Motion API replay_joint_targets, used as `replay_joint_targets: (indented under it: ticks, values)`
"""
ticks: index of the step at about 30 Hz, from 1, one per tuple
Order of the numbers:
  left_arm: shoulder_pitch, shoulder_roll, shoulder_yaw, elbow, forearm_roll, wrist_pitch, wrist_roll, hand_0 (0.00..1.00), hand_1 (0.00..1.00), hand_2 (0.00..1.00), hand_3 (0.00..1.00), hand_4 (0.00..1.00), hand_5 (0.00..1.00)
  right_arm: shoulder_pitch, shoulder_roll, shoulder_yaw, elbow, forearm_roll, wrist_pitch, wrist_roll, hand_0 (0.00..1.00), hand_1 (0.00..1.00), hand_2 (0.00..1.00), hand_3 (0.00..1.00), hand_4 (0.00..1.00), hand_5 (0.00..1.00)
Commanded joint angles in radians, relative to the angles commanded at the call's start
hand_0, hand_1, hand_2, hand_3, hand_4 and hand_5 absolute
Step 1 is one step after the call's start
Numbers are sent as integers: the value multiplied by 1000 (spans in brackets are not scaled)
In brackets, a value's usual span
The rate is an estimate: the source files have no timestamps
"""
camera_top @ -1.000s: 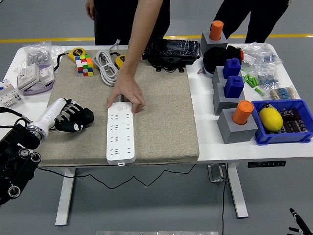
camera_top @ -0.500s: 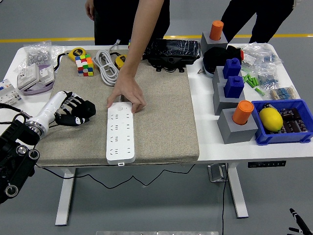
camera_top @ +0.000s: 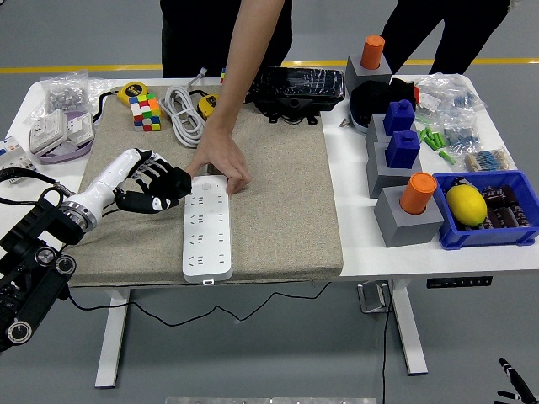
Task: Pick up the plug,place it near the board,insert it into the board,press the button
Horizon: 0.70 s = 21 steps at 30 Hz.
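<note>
A white power strip [camera_top: 209,231] lies lengthwise on the beige mat [camera_top: 278,194]. A person's hand [camera_top: 217,160] from the far side rests on its far end and holds it down. My left hand [camera_top: 160,187] hovers just left of the strip's far end, almost touching its edge. Its fingers are curled around a dark plug [camera_top: 178,183], which is mostly hidden by the hand. Of my right hand [camera_top: 514,383], only a black tip shows in the bottom right corner, below the table.
A coiled white cable [camera_top: 181,114], a colour cube [camera_top: 145,111] and a yellow tape measure [camera_top: 130,91] lie at the mat's far left. A black case [camera_top: 295,84] sits at the back. Grey blocks with orange and blue pegs [camera_top: 404,202] and a blue bin [camera_top: 505,231] stand on the right.
My left hand has moved right and slightly away from me across the mat, from its left part up to the strip's left edge. The person's hand has stayed on the strip.
</note>
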Motion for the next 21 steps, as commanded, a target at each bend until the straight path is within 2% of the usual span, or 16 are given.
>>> replay_joint_targets:
  ticks: [5,14,21]
  values:
    - [10,13,36,-34,7,-8,8,321,505,447,505,741,2,0,0,-1,0,1,0,0,838,750,713,765,998,944]
    - [13,22,88,-84,33,-6,21,321,507,439,495,713,2,3,-1,-3,0,2,1,1,837,749,713,764,998,943]
    - [13,20,108,-93,44,-8,28,319,507,440,496,716,2,0,-3,-6,0,4,1,1,838,750,713,765,998,943]
